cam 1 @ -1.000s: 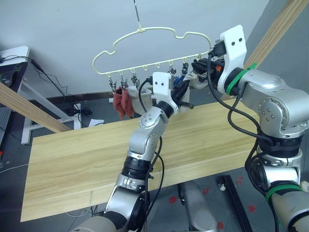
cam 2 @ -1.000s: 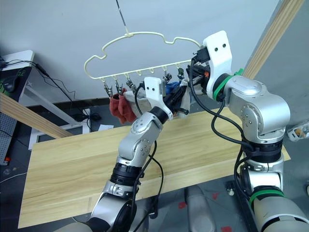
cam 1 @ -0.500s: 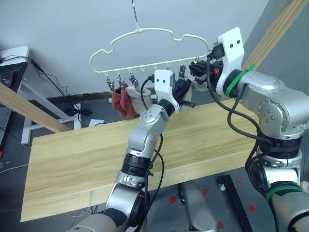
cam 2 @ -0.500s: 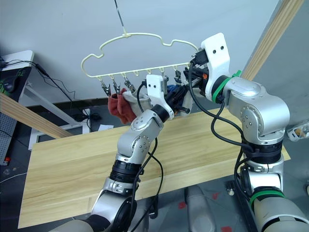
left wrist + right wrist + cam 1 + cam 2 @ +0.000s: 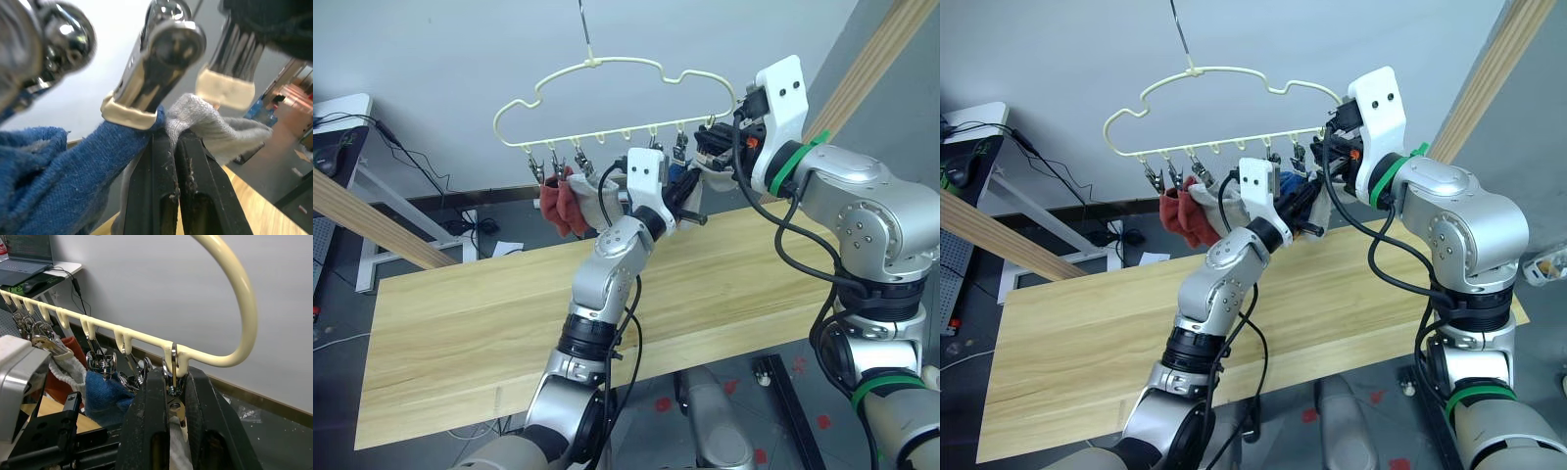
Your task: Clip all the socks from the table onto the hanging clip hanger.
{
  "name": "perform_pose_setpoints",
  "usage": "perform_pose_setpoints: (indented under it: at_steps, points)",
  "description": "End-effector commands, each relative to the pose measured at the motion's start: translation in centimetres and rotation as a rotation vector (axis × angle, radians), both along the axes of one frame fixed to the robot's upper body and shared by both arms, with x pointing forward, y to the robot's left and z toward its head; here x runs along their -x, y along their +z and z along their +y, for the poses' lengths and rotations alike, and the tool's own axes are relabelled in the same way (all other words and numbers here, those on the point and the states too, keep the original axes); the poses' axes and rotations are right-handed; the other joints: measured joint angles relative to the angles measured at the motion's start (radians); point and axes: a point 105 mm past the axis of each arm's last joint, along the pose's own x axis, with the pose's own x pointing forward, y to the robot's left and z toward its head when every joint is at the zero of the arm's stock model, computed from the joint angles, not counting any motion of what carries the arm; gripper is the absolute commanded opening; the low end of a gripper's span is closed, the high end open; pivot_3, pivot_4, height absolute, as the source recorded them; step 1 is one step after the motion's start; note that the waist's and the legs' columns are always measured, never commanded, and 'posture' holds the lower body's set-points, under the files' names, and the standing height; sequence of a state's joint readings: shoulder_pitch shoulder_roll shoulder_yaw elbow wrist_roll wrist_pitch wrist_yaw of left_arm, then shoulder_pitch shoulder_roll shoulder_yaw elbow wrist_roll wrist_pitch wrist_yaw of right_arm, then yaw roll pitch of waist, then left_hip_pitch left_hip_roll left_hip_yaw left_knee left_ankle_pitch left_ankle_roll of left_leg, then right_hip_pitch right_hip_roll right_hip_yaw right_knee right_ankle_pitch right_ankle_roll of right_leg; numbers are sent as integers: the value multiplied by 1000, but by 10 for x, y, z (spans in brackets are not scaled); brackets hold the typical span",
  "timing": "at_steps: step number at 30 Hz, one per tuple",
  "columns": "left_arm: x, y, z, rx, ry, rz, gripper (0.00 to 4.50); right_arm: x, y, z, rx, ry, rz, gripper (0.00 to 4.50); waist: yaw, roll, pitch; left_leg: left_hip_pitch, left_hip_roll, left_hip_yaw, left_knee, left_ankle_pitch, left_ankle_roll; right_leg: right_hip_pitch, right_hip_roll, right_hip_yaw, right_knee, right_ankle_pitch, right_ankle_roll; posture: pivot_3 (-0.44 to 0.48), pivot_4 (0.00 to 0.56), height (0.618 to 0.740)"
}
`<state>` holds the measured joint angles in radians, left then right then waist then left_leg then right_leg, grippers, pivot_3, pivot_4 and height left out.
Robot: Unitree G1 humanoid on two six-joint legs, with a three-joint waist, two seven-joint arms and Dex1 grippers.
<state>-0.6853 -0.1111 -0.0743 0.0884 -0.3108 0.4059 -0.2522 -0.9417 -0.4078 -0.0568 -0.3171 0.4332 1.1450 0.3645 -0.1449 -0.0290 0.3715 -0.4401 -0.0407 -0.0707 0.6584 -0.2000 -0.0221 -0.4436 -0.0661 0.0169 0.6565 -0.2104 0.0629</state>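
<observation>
The pale yellow clip hanger point(image 5: 607, 62) hangs over the back edge of the table point(image 5: 460, 323). Two rust red socks point(image 5: 560, 208), a light grey sock point(image 5: 594, 194) and blue socks point(image 5: 677, 176) hang from its clips. My right gripper point(image 5: 172, 377) is shut on the silver clip point(image 5: 174, 401) at the hanger's right end. Just below that clip, my left gripper point(image 5: 171, 134) is shut on a light grey sock point(image 5: 205, 117) and holds its edge up beside a clipped blue sock point(image 5: 63, 161).
Wooden beams slant across the left point(image 5: 372, 230) and the upper right point(image 5: 871, 59). A desk with cables point(image 5: 342, 137) stands at the back left, against a white wall.
The hanger has swung slightly to the left with my right gripper on its end clip. My left gripper has lowered the grey sock a little.
</observation>
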Motion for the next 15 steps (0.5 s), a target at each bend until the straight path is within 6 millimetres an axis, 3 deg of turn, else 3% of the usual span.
perform_pose_setpoints:
  at_steps: [1,15]
  points:
    - [6,10,-5,17,-24,-43,0,11,15,3,-23,32,-67,117,0,0,0,0,0,0,0,0,0,0,0,0,0,0,0,-283,313,740]
    - [11,26,-8,59,-48,-71,0,12,6,6,6,45,-54,117,0,0,0,0,0,0,0,0,0,0,0,0,0,0,0,-278,312,740]
